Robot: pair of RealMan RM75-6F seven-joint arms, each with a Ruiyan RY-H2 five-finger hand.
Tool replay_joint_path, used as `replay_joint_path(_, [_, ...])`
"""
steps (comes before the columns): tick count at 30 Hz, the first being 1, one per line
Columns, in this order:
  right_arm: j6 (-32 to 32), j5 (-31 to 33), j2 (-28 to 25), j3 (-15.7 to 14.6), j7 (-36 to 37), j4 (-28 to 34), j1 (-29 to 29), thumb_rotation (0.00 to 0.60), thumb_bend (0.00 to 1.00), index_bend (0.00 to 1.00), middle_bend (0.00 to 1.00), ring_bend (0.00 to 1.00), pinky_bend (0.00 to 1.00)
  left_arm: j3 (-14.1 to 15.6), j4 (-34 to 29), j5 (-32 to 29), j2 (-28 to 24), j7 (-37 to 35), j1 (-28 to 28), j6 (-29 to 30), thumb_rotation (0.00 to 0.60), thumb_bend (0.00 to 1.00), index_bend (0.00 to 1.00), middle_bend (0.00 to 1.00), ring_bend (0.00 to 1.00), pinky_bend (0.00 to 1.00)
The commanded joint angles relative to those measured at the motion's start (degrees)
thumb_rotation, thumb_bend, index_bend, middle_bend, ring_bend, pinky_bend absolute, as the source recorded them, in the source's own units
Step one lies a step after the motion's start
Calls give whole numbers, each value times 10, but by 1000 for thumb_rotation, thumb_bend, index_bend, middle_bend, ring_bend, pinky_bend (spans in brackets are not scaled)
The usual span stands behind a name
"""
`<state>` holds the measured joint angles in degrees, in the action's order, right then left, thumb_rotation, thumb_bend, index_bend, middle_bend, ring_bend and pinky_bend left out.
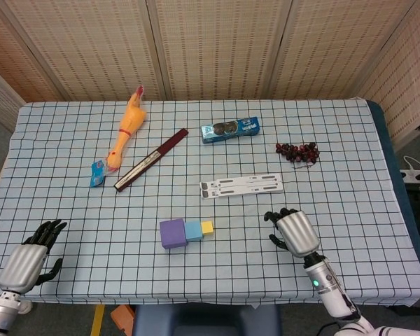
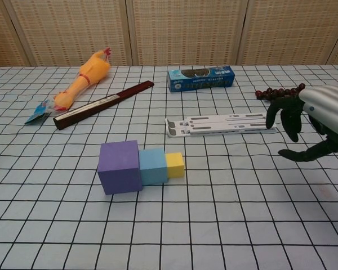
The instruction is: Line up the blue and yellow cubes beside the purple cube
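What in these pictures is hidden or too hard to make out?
- Left hand: seen only in the head view; the chest view's frame leaves it out.
- Grapes: in the chest view, partly hidden behind the right hand.
- Blue box: print too small to read in either view.

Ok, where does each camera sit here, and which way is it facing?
Head view: high, looking steeply down over the table; left hand and right hand show at the near edge.
Chest view: low, looking across the table; only the right hand shows.
Shared: purple cube, blue cube, yellow cube, right hand.
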<state>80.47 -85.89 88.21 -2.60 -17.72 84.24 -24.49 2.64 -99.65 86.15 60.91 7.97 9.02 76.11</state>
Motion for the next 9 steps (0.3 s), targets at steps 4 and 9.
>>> replay_joint_path(4, [81, -7, -42, -25, 36, -81, 83, 600, 49, 343, 361, 212, 415, -1, 1, 10, 2, 4, -8, 20, 600, 455, 0, 0, 0, 300])
replay_joint_path(9, [91, -21, -49, -23, 52, -100, 99, 600, 48, 329, 338, 184, 361, 1, 2, 17, 3, 6, -10, 26, 600, 456, 0, 0, 0, 300])
